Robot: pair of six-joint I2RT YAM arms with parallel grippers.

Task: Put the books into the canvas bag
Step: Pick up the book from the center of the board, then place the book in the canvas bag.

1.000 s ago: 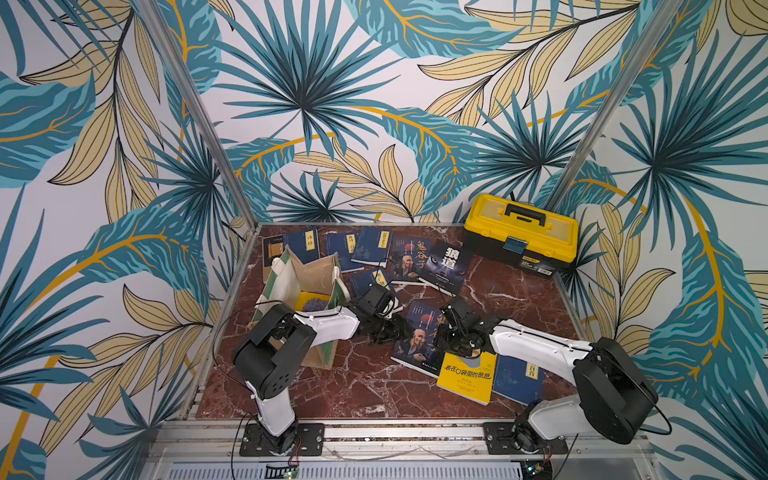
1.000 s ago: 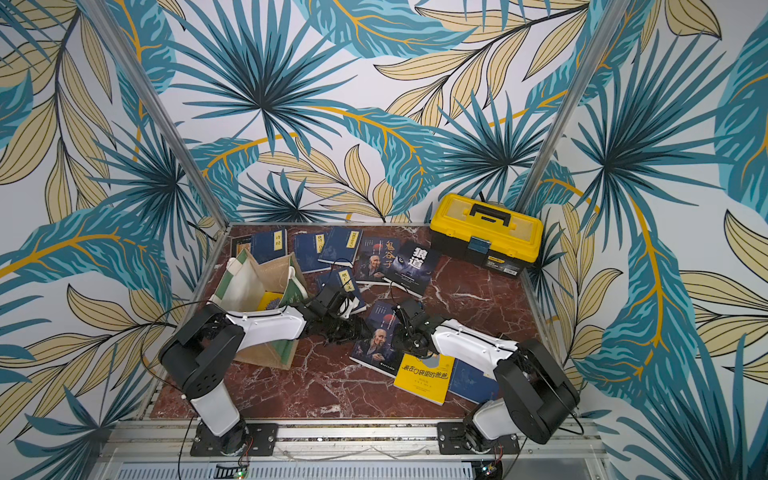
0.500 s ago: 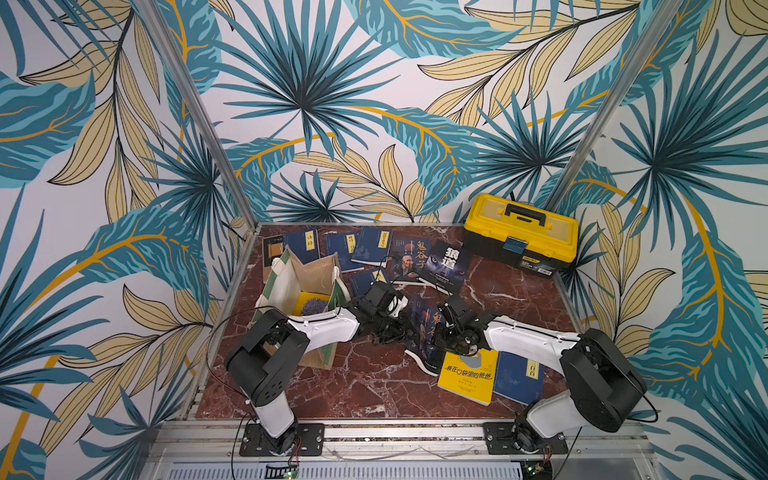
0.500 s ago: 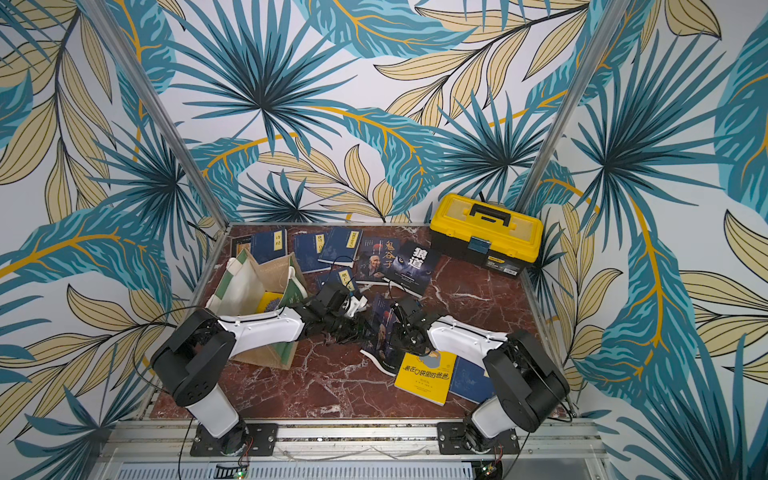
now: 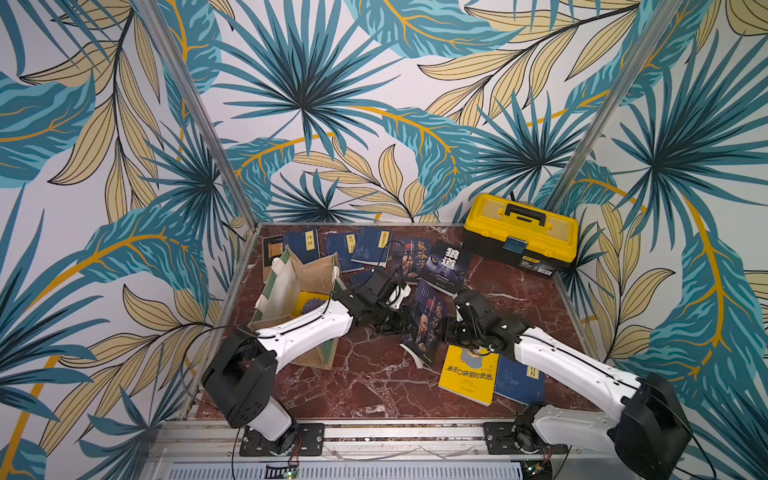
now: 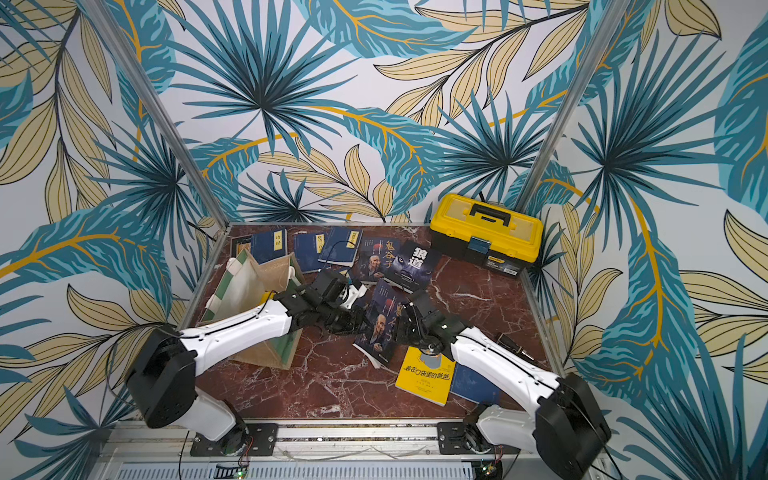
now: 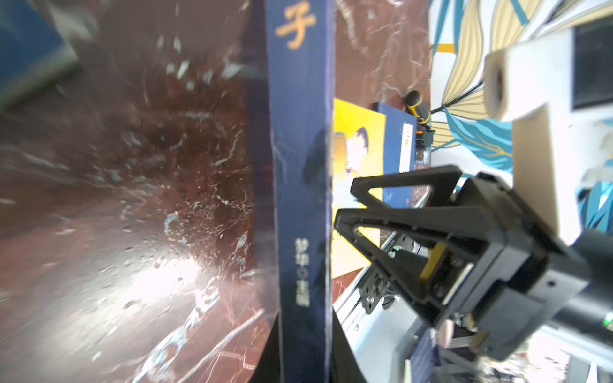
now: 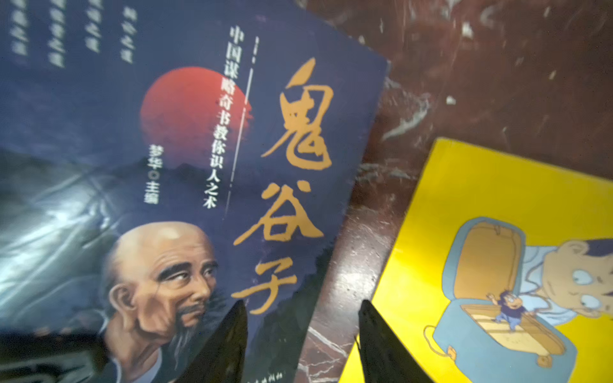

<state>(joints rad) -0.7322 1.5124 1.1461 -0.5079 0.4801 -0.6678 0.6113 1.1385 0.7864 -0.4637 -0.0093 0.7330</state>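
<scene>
portrait book (image 5: 428,320) on edge, tilted; long axis near-to-far

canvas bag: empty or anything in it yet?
Not empty: a yellow book shows inside the canvas bag, against its whitish lining. Others underneath: cannot tell.

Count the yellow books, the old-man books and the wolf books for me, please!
Yellow books: 2, one of them inside the canvas bag
Old-man books: 2
Wolf books: 1
Total: 5
</scene>
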